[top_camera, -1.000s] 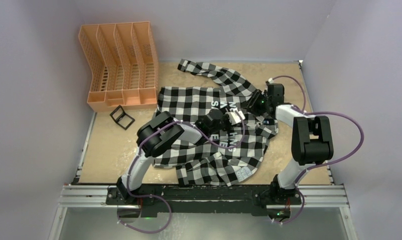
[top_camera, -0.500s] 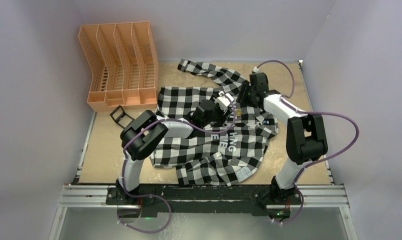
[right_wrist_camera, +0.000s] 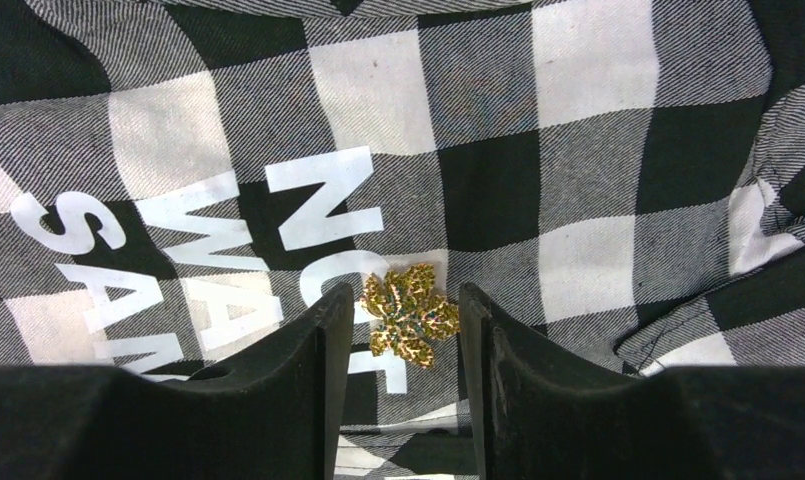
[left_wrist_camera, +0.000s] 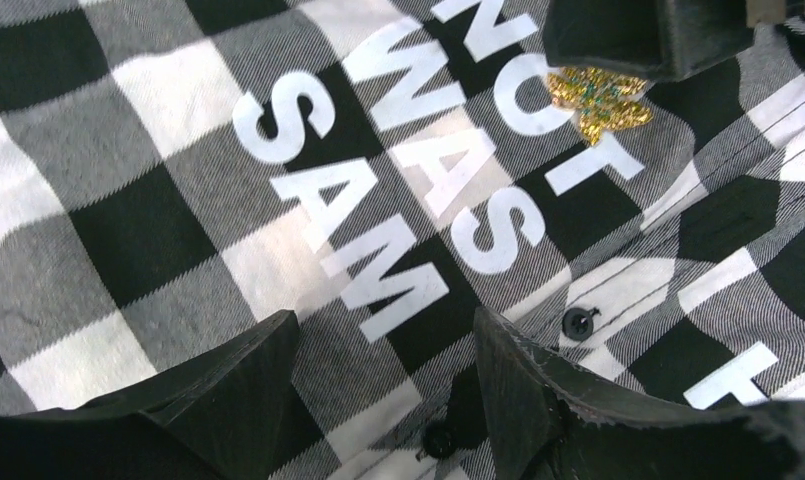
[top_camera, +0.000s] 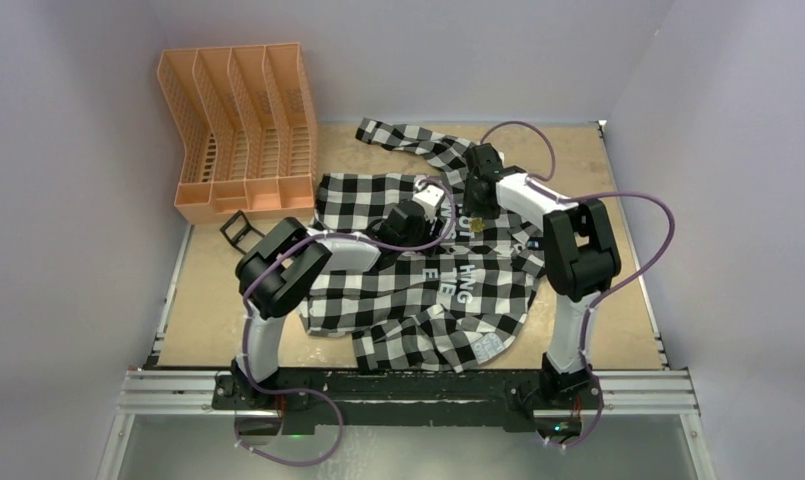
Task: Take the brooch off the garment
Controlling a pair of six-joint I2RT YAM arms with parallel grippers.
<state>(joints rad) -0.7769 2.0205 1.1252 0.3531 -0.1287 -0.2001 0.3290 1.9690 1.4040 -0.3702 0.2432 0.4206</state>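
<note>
My right claw (right_wrist_camera: 406, 295) stands about half open, one finger on each side of the brooch (right_wrist_camera: 410, 312). The gap is barely wider than the pin. Both inner faces sit right at its edges, but I cannot tell whether they press it. The brooch is a gold, flower-shaped cluster lying flat on the garment (top_camera: 363, 200), at the end of the white lettering (right_wrist_camera: 318, 210), over the T of "NOT".

My left claw (left_wrist_camera: 383, 330) is spread wider and holds nothing. Between its fingers is checked cloth with a dark button, just below the "SAM" line of the lettering. I cannot say whether its tips touch the fabric.

The right wrist camera shows the whole brooch framed between the fingers. The left wrist camera sees it from the other side of the lettering, with a black part of the right claw covering its far edge and only the near petals showing. That view also shows a dark button (left_wrist_camera: 578, 322) on the placket beside the lettering.

From overhead, both claws are close together over the lettering and the pin is still visible. Only that view shows the whole spread shirt and an orange file rack (top_camera: 238, 130) well apart from the lettering, to its left.
</note>
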